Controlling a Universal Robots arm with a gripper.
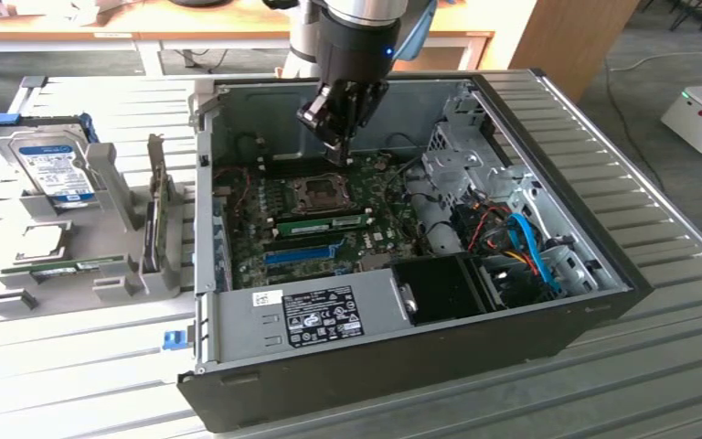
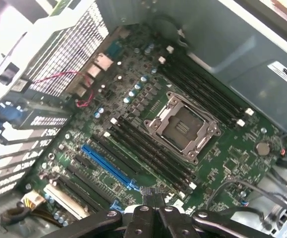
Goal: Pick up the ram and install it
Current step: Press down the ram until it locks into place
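Case: black tower lying on its side, side panel off, on a slatted metal table; motherboard exposed inside.

Gripper: hangs from the arm over the case, above the back part of the motherboard and clear of it; the claw is closed, fingertips pressed together with nothing between them.

Socket: bare, silver-framed, inside the case, just below and forward of the gripper.

Slots: dark parallel rows with white end clips, inside the case, on both sides of the socket.

Blue slot: inside the case, beyond the dark rows as seen from the socket.

Rack: grey holder on the table, just outside the case on the exterior view's left.

Ram: green stick standing on its long edge in the rack, outside the case and well apart from the gripper.

Green strip: inside the case, just in front of the socket; whether it is a second stick seated in a slot cannot be told.

Drive: silver with a blue-white label, upright at the rack's far end, outside the case.

Cables: blue, orange and black, at the case's end on the exterior view's right.
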